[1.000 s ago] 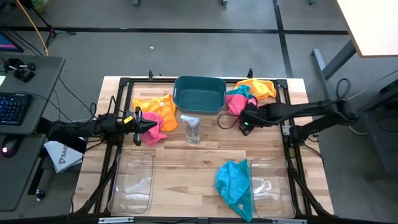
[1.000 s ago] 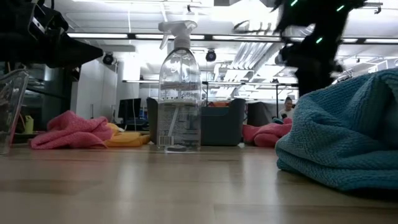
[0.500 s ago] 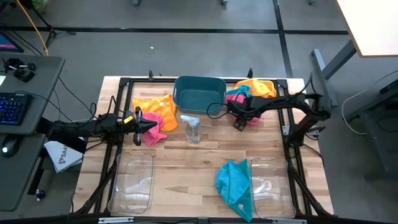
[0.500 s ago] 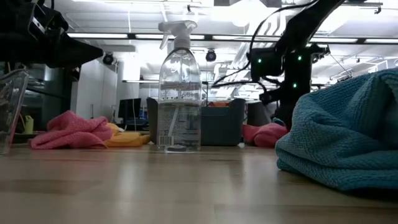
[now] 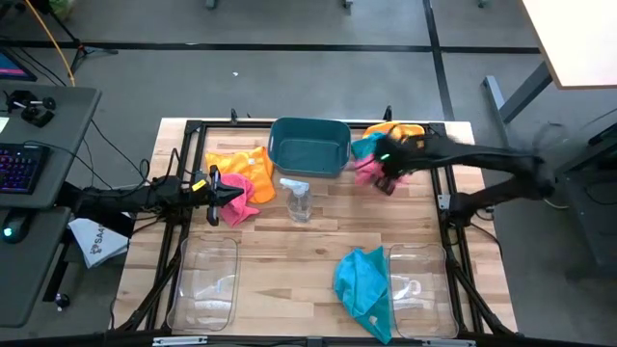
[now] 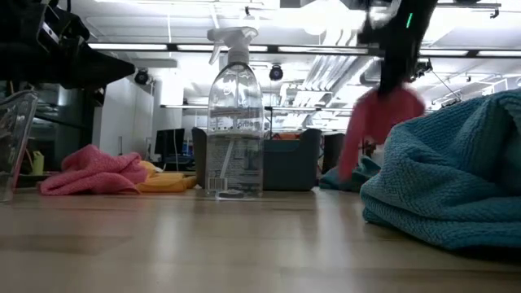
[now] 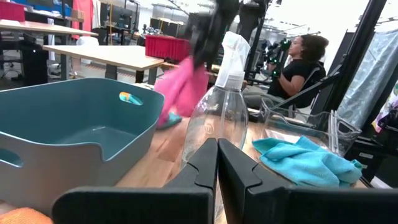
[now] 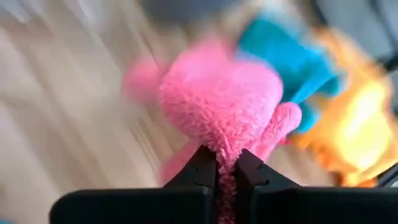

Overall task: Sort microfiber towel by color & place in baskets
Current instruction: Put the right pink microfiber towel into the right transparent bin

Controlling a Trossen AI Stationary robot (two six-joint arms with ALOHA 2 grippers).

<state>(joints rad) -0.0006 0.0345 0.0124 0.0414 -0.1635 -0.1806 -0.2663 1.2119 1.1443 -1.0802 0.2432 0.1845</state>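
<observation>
From above, the right gripper sits just right of the teal basket, pinching a pink towel; two clear baskets stand well in front of the tub. At table height, the towel hangs beyond a spray bottle; its label is unreadable. The left gripper, fingers pressed together, faces the spray bottle.
</observation>
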